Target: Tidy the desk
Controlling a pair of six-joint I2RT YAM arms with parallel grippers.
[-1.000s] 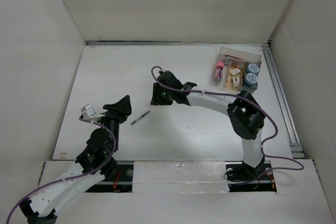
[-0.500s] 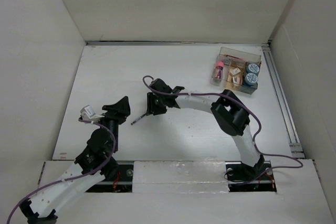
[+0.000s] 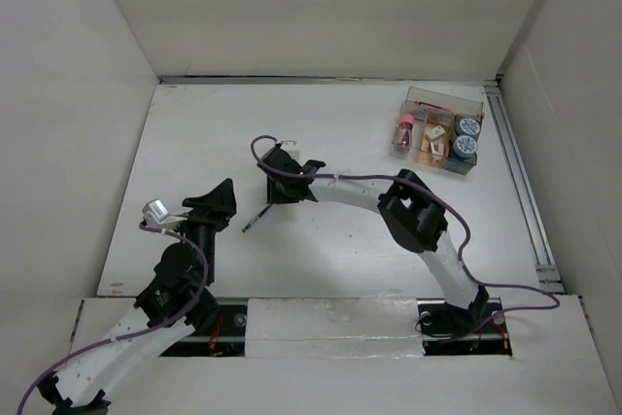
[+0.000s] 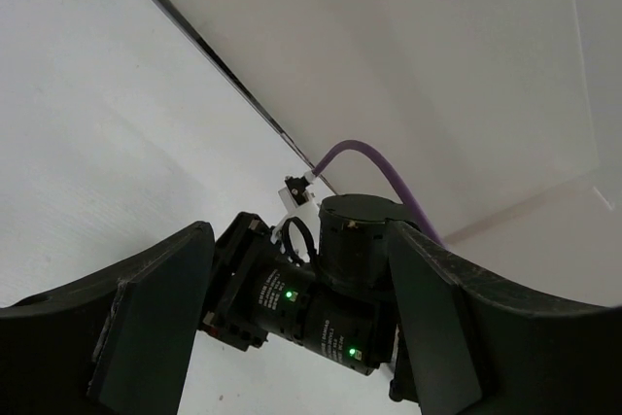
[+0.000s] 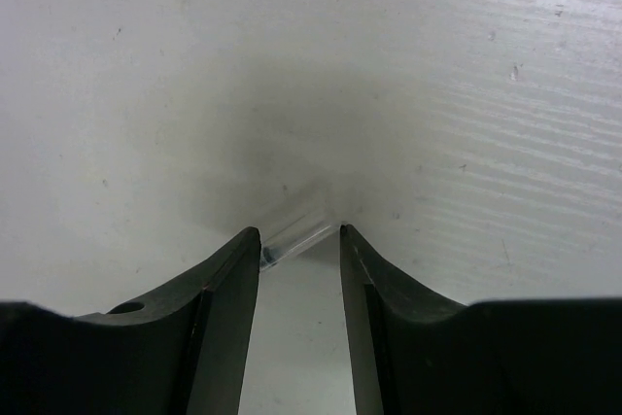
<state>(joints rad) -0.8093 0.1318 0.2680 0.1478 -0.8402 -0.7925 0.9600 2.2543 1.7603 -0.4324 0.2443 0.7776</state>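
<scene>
My right gripper (image 5: 298, 231), jaws spread, straddles the slim, light, likely slippery pen (image 3: 255, 221) on the desk (image 3: 214, 133), best pinched across its barrel.

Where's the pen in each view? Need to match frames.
Top external: pen lies on the desk left of centre, at the right pincer's tips.
Left wrist: not in view.
Right wrist: its clear end shows between the pincer fingers.
Shared landmark: the white desk.

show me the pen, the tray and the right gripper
pen (image 3: 256, 220), top view, middle of the barrel
tray (image 3: 445, 95), top view, far wall
right gripper (image 5: 299, 236), right wrist view, midway between the fingertips
</scene>
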